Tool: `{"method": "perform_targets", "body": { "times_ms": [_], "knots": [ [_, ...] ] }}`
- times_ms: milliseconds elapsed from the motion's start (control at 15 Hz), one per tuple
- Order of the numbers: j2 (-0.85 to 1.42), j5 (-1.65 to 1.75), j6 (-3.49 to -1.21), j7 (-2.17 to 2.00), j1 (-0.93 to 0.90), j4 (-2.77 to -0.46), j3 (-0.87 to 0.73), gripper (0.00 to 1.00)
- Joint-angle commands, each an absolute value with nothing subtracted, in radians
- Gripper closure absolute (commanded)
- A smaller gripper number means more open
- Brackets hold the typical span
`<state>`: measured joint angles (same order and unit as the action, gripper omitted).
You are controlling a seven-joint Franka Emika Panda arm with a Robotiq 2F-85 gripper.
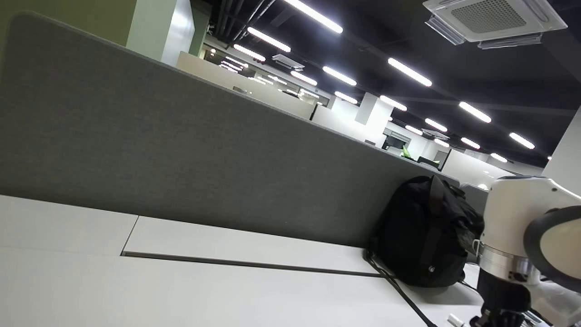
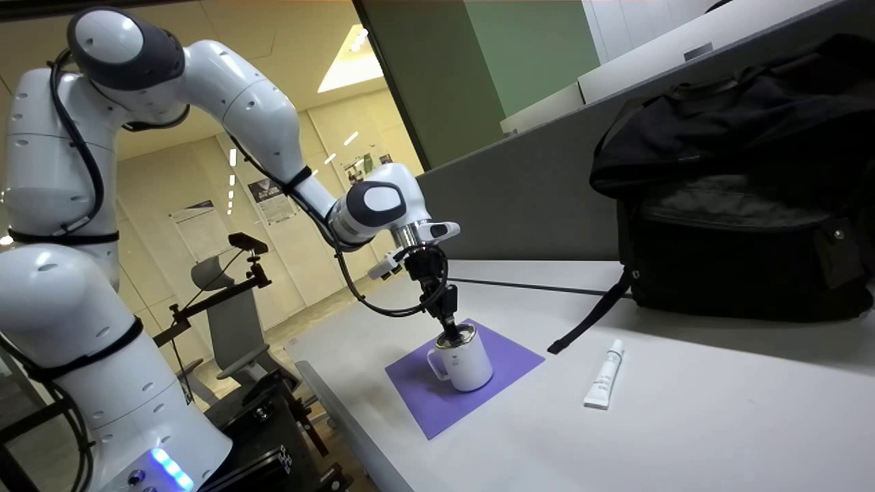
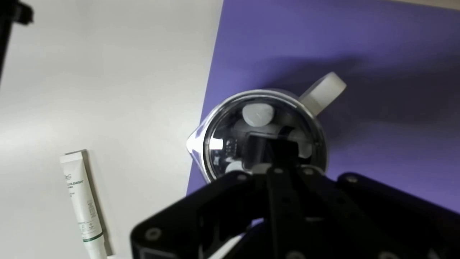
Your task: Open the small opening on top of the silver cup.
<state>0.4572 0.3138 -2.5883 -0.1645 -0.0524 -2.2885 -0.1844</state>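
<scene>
Wrist view: 2 jaws together over lidded cup (image 3: 251,129) (on purple sheet (image 3: 381,144)).

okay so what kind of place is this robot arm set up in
Probably an open-plan office, judging by the gray desk partition, the office chair and the rows of ceiling strip lights.

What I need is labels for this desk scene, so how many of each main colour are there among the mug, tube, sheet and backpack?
White: 2, the mug and the tube
Purple: 1, the sheet
Black: 1, the backpack
Total: 4
</scene>
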Motion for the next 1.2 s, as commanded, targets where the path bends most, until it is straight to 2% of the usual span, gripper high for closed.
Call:
{"method": "perform_targets", "body": {
  "times_ms": [0, 1133],
  "knots": [
    [0.481, 0.339, -2.579, -0.202, -0.063, -2.274, -0.212, 1.0],
    [0.524, 0.261, -2.604, -0.127, -0.002, -2.249, -0.178, 1.0]
  ]
}}
